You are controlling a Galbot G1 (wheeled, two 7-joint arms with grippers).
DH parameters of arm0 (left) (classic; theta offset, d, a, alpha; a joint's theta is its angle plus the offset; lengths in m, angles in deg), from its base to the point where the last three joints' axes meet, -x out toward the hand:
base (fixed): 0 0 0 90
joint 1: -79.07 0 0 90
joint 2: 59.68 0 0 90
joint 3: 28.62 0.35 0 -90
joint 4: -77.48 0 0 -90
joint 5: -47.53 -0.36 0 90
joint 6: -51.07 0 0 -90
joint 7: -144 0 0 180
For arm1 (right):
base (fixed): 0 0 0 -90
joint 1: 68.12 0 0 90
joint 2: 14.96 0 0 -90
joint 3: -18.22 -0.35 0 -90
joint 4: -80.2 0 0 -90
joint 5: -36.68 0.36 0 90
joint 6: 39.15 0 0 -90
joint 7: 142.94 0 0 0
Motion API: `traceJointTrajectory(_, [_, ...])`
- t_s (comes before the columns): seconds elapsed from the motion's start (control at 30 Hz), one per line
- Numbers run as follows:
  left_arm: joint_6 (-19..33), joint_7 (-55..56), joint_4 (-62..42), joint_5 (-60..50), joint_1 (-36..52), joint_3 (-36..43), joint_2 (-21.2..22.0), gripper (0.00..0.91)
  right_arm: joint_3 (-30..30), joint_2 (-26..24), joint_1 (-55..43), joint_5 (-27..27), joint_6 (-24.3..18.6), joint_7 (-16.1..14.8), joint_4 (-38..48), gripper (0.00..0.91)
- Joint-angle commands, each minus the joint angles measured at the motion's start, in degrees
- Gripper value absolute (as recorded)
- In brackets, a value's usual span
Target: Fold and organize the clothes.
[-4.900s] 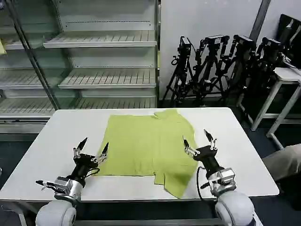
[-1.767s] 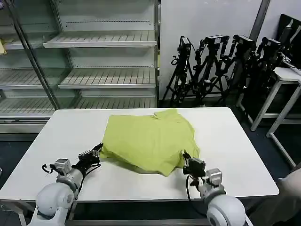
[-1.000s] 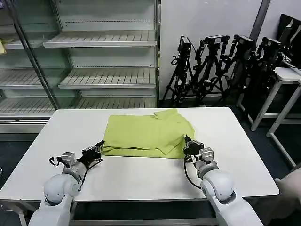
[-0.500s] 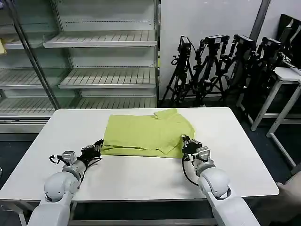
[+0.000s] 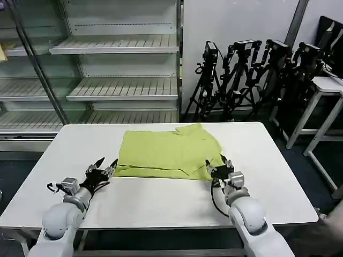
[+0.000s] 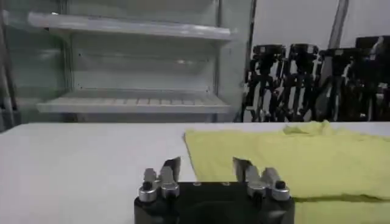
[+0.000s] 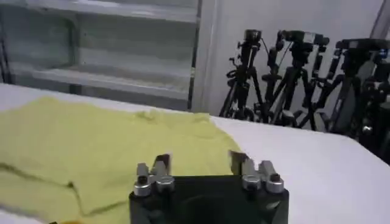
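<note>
With both sets of jaws spread wide and empty, the left gripper [image 5: 105, 165] and right gripper [image 5: 218, 166] sit at the T-shirt's [image 5: 169, 150] near corners. It lies mid-bench [image 5: 161, 201], its near hem folded over (one fold done, I'd judge); more folds remain.

Both arms end in rounded light-grey shells, narrowing to silver metal wrist collars with black cables looped beside them. The left gripper [image 5: 104, 165] and the right gripper [image 5: 219, 165] are black, each with thin pointed dark fingers. In the wrist views each gripper has a black block body topped by silver knuckle pieces with dark screw heads at the finger roots.
</note>
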Motion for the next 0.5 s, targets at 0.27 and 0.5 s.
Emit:
traceJointTrajectory(0.27, [-8.4, 0.1, 2.8, -0.3, -2.1, 0.4, -0.2, 0.907, -1.2, -0.6, 4.2, 0.6, 3.2, 2.0, 0.2, 0.907])
traceJointTrajectory(0.5, [-8.4, 2.5, 0.8, -0.1, 0.4, 1.7, 0.6, 0.816, -1.5, -1.0, 4.5, 3.6, 3.2, 2.9, 0.4, 0.212])
